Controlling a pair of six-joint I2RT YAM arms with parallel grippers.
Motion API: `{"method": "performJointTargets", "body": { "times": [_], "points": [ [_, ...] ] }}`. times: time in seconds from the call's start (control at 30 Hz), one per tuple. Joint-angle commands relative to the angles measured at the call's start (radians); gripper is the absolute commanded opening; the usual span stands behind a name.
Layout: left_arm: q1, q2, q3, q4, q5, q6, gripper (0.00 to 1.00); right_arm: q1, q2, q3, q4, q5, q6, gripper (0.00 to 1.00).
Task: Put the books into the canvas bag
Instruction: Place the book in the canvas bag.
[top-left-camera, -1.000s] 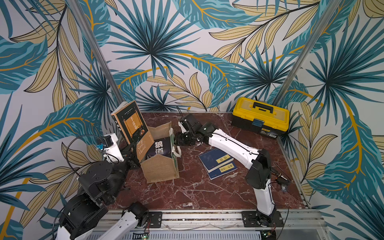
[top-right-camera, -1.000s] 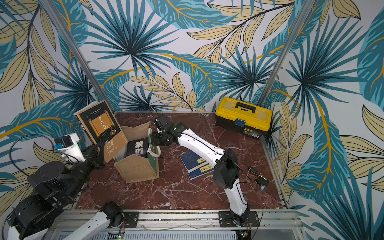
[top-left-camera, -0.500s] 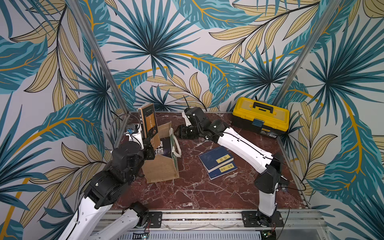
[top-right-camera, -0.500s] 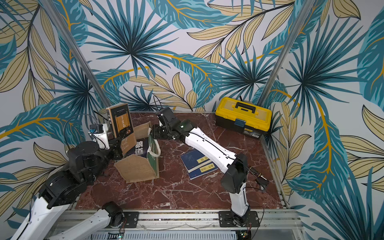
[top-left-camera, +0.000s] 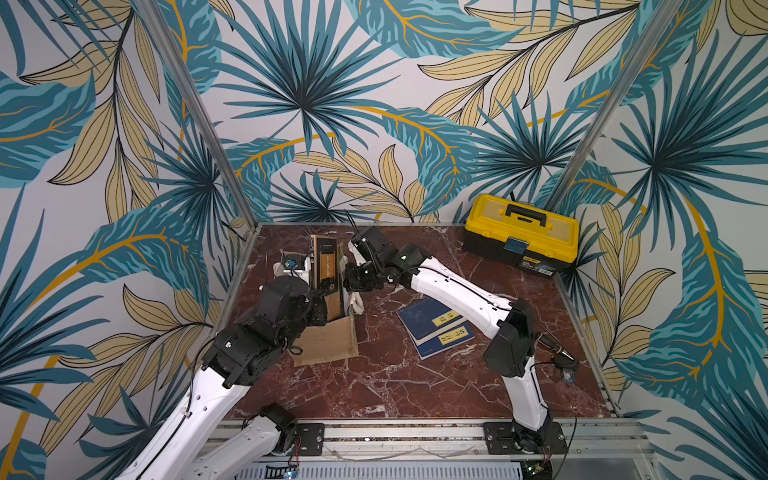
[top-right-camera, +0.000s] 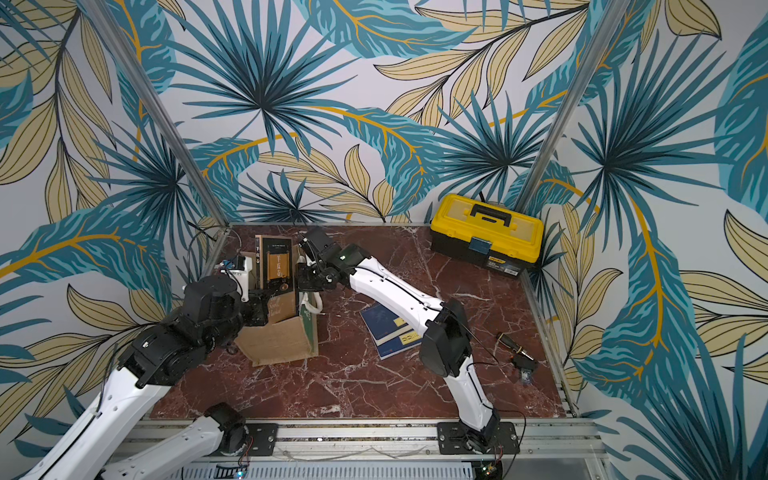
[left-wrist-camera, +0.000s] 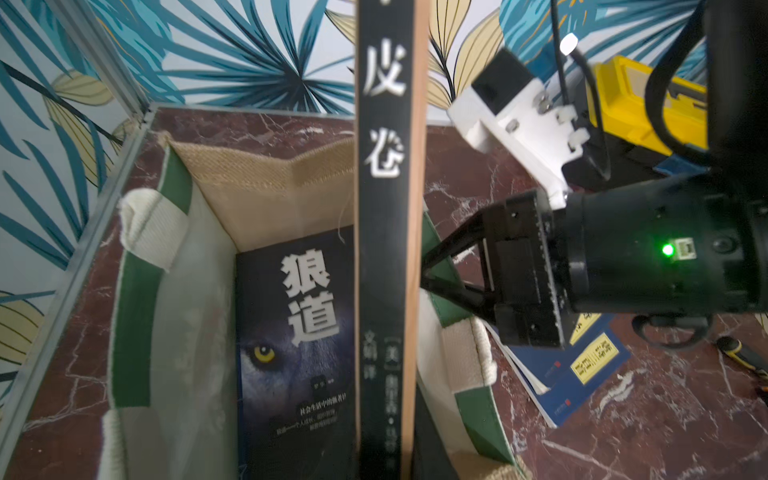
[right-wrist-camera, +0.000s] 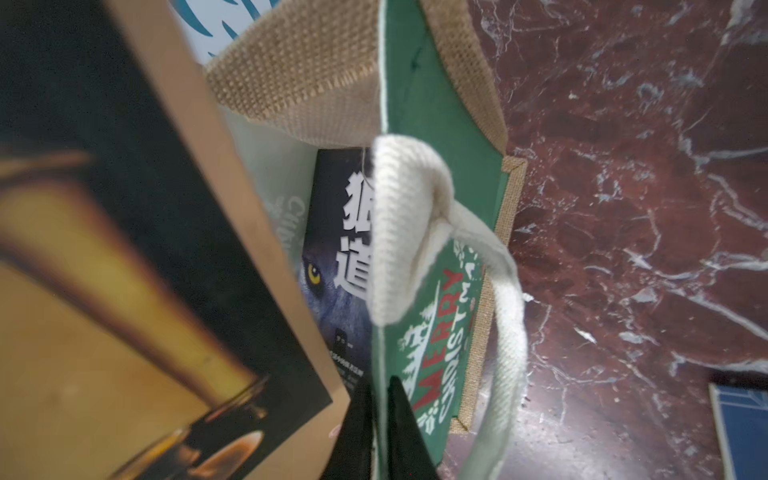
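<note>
Tan jute w/ a green printed side: the canvas bag (top-left-camera: 328, 340) stands open near the far left corner of the marble tabletop (top-left-camera: 415, 386), seen in both top views. The left pincer (top-left-camera: 322, 308) is clamped on a dark, brown-edged book (top-left-camera: 326, 266), held upright at the bag's mouth, spine toward the wrist cam. Whether its lower end is past the rim can't be told. The right pincer (right-wrist-camera: 376, 432) is closed tight on the top edge of the bag's green side wall, just beside a white rope handle (right-wrist-camera: 415, 232). A wolf-cover book (left-wrist-camera: 291, 332) sits inside the bag, cover showing. Two navy books (top-left-camera: 434, 328) w/ yellow labels lie overlapped on the marble, apart from the bag & partly under the right arm. A yellow-and-black toolbox (top-left-camera: 521, 237) sits at the far right corner, well apart.
</note>
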Motion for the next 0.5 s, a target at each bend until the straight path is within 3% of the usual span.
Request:
{"method": "performJointTargets", "body": {
  "times": [0.0, 0.23, 0.47],
  "points": [
    [0.01, 0.004, 0.054, -0.061, 0.047, -0.025, 0.01, 0.003, -0.096, -0.086, 0.0, 0.037, -0.009, 0.0],
    [0.018, 0.087, 0.161, -0.24, 0.065, -0.043, 0.01, 0.004, -0.215, -0.249, 0.093, 0.073, 0.04, 0.0],
    [0.057, 0.206, 0.224, -0.242, 0.172, -0.07, 0.02, 0.005, -0.205, -0.243, 0.089, 0.06, 0.039, 0.0]
  ]
}}
